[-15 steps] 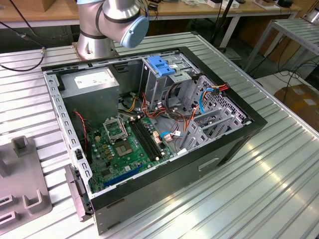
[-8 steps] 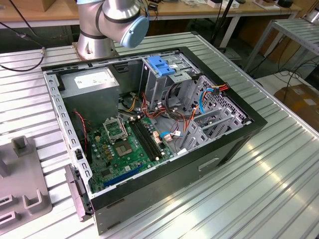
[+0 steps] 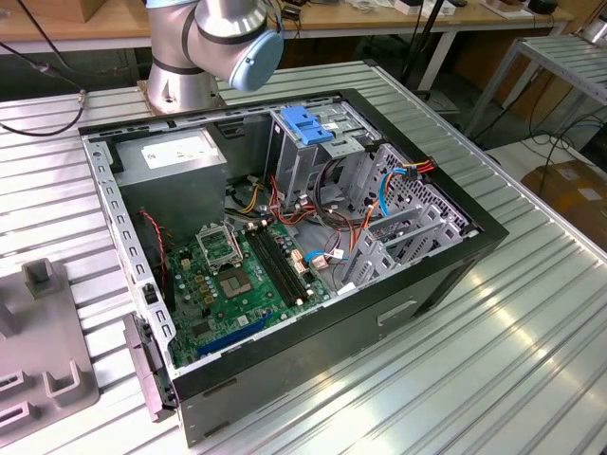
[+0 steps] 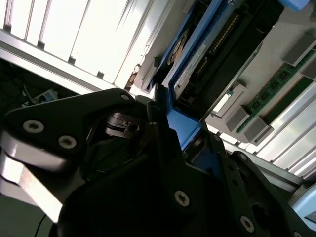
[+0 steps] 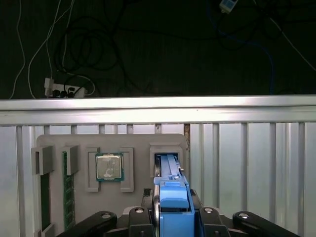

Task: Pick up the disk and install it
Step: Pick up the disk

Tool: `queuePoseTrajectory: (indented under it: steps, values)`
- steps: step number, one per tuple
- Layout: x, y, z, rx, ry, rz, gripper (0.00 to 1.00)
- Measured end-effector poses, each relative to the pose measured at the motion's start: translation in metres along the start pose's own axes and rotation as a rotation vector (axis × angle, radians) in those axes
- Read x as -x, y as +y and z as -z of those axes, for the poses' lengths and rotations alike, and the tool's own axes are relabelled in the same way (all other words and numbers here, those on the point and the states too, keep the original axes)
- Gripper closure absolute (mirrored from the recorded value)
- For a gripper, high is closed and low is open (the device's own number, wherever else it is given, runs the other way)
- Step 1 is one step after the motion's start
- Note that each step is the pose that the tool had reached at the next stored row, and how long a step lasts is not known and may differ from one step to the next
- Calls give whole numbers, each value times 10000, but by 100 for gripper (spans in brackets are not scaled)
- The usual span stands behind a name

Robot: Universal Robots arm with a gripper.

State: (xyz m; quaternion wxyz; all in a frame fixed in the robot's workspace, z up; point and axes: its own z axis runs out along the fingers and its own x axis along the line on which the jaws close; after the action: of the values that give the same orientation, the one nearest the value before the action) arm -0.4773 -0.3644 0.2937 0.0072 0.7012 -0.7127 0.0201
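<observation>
The gripper (image 5: 172,210) is pinching the disk (image 5: 169,170) by its blue rail, on edge at the grey tray's (image 5: 136,142) end slot beside the processor (image 5: 109,167). Pickup is seemingly beginning; installing into the computer case (image 3: 446,275) is remaining.

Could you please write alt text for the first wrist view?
The black gripper clamps the blue-framed grey metal disk edge-on at a slot in a grey fixture tray. The tray also holds a square silver processor chip and a green memory stick.
</observation>
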Motion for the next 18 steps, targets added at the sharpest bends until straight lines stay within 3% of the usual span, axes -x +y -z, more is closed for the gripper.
queuePoseTrajectory:
  steps: [9,10,12,18]
  values:
    - [0,-1,5,0,24,0,63]
    - [-2,-1,37,-5,24,1,63]
    - [-6,-3,164,-16,23,0,63]
    - [-16,-8,419,-37,28,-1,63]
